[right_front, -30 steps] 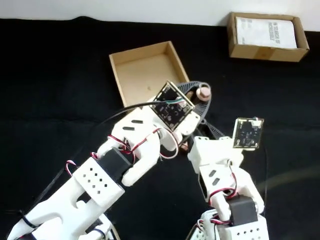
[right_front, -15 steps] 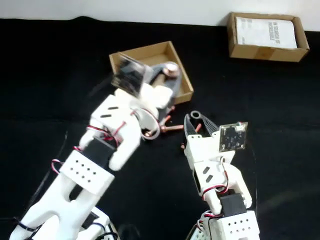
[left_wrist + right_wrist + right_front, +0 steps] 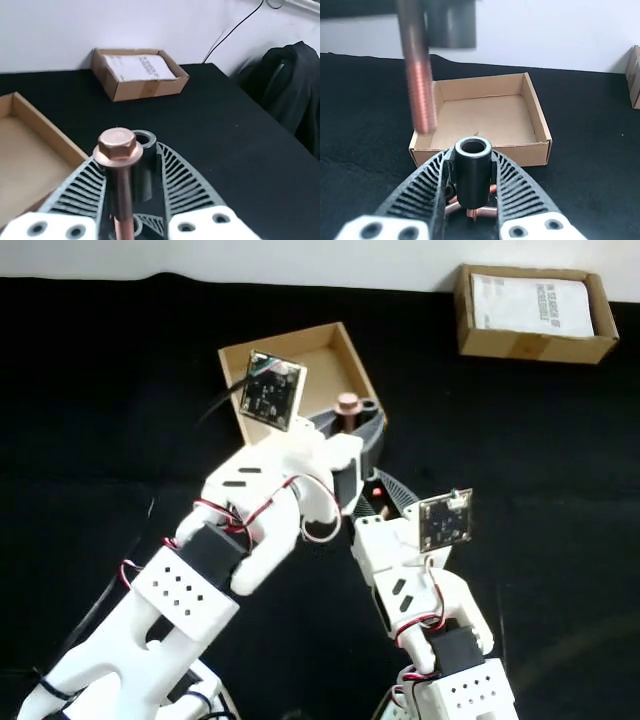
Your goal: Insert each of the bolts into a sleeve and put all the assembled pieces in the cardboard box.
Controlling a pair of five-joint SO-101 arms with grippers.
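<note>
Bolt (image 3: 116, 150) upright in tight L claw (image 3: 127, 172), black sleeve (image 3: 473, 175) in tight R claw (image 3: 472, 157).

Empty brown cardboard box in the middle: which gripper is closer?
Left. The left gripper, holding a copper bolt, is at the cardboard box's near corner; the right gripper, holding a black cylindrical sleeve, sits farther off.

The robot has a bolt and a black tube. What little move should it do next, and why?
Probably slide the bolt sideways until its tip is above the hole in the sleeve. The left fingers hold the bolt upright and the right fingers hold the sleeve hole-up, but the tip hangs beside the hole, not over it.
</note>
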